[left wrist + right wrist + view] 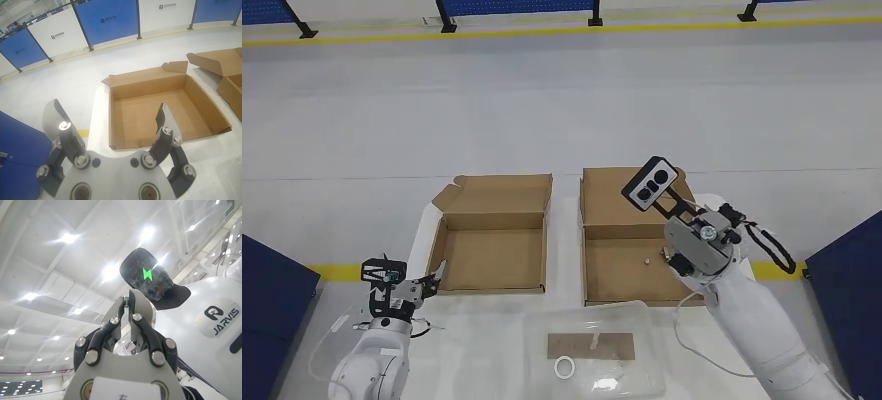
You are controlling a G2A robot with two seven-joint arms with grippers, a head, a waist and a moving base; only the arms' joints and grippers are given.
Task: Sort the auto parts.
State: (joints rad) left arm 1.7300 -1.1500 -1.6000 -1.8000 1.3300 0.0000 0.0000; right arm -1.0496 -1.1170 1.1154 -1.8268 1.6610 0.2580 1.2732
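Left gripper (109,103): jaws spread wide, nothing held, just beside the near left corner of the left cardboard box (143,113). Right gripper (127,298): turned upward, clamped on a small metal part (126,303). A white ring (565,367) is seen in the near clear tray (587,318).

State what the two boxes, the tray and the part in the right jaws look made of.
Left box, right box: matte brown cardboard, folded flaps. Tray: glossy clear plastic, liner shows through. Small threaded part: probably bare metal, it glints.
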